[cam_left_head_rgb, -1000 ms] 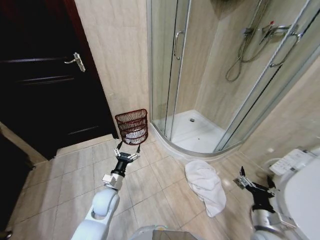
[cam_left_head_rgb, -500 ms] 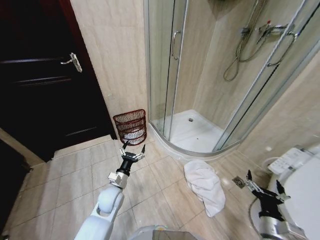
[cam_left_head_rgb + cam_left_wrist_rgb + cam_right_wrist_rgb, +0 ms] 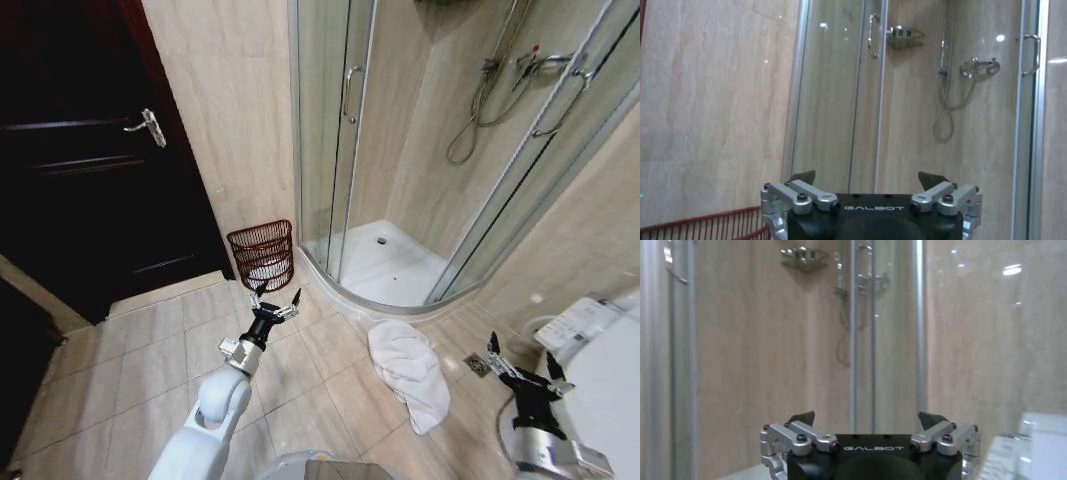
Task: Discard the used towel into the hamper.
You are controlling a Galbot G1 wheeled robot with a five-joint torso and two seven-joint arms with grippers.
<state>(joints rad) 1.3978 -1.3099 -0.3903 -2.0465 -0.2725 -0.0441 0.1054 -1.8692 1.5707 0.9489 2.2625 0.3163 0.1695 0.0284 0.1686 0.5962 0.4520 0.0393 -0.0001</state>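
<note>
A crumpled white towel [image 3: 410, 370] lies on the beige floor tiles just in front of the shower tray. The hamper [image 3: 261, 255], a dark reddish-brown wire basket with something white inside, stands against the wall between the door and the shower; its rim [image 3: 703, 225] also shows in the left wrist view. My left gripper [image 3: 277, 297] hovers open above the floor just in front of the hamper, left of the towel. My right gripper [image 3: 522, 359] is open too, low at the right, between the towel and the toilet. In the wrist views, both left gripper [image 3: 867, 178] and right gripper [image 3: 866, 418] hold nothing.
A dark wooden door [image 3: 90, 170] fills the left. The glass shower cabin [image 3: 400, 150] with a curved white tray [image 3: 385, 265] stands behind the towel. A white toilet [image 3: 600, 360] sits at the right edge, and a floor drain [image 3: 478, 365] lies beside it.
The view has shifted slightly. My left arm has reached forward and to the right, nearer the shower tray. My right gripper has risen a little and moved right.
</note>
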